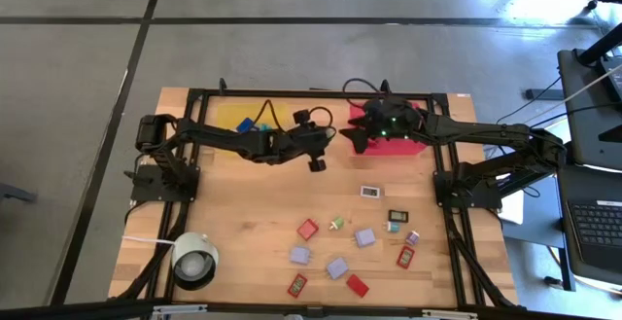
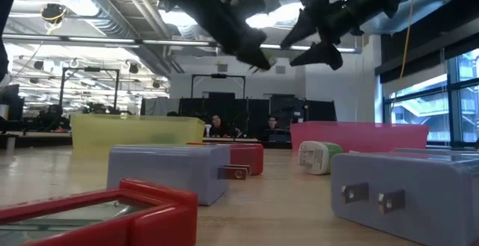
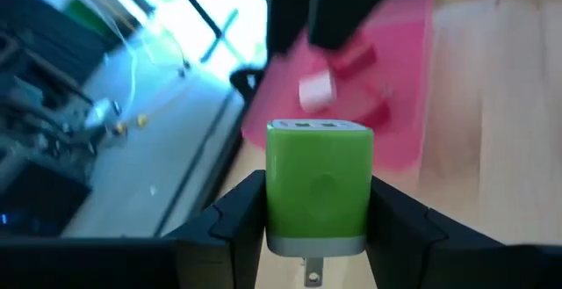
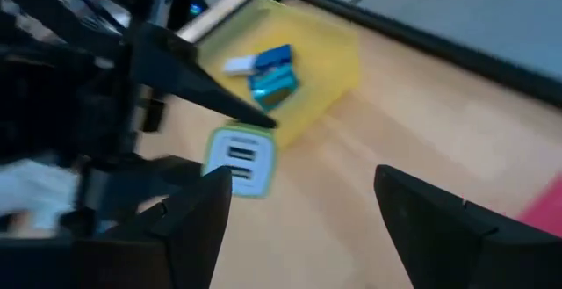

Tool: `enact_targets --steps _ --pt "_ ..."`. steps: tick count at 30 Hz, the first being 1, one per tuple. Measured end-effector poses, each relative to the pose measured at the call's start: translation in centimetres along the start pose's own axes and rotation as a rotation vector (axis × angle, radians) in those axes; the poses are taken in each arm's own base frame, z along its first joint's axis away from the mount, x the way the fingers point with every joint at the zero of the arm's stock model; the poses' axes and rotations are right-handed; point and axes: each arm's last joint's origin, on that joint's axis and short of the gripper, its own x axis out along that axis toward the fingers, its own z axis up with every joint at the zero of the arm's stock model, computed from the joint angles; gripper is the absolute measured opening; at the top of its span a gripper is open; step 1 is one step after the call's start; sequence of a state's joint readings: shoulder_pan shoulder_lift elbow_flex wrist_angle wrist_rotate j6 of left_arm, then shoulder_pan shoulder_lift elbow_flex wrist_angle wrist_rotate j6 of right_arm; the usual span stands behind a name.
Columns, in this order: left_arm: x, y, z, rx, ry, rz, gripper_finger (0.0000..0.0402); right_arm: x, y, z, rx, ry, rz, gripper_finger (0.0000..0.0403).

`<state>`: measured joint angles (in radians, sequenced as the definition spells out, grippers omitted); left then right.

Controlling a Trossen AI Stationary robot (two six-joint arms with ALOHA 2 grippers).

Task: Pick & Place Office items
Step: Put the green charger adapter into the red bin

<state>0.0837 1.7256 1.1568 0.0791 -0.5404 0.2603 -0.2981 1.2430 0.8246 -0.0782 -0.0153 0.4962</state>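
Note:
My left gripper (image 3: 318,192) is shut on a green plug-shaped block (image 3: 318,170) and hovers over the far middle of the table (image 1: 317,160), between the yellow tray (image 1: 233,118) and the red tray (image 1: 408,135). My right gripper (image 4: 303,210) is open and empty at the red tray's left edge (image 1: 356,139). It faces the left gripper and the green block (image 4: 241,161). Several small red, lilac, teal and white office items (image 1: 336,266) lie flat on the near half of the table. Blue items (image 4: 272,71) lie in the yellow tray. My left gripper pinches the green block by its two opposite side faces (image 3: 274,197), one finger (image 3: 237,214) on each side. The fingers come from the table's left, slanting down. The block is lifted clear of the table, and its metal prong (image 3: 311,276) points back toward the wrist.
A white round cylinder with a dark centre (image 1: 194,259) stands at the near left corner. Both trays sit along the far edge inside a black frame (image 1: 321,94). Small pieces lie in the red tray (image 3: 351,69). People sit in the room beyond (image 2: 217,126).

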Motion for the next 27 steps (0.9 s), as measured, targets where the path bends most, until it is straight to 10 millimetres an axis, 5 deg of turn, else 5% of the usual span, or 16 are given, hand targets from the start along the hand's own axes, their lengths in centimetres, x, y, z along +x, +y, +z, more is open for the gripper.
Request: enact_targets --steps 15,27 --pt "-0.2 0.4 1.7 0.017 -0.165 0.014 0.0152 0.2 0.7 0.6 0.117 -0.037 0.123 0.032" --pt "-0.3 0.4 2.3 0.1 -0.245 -0.017 0.0152 1.1 0.8 0.6 0.077 -0.05 0.137 0.0276"
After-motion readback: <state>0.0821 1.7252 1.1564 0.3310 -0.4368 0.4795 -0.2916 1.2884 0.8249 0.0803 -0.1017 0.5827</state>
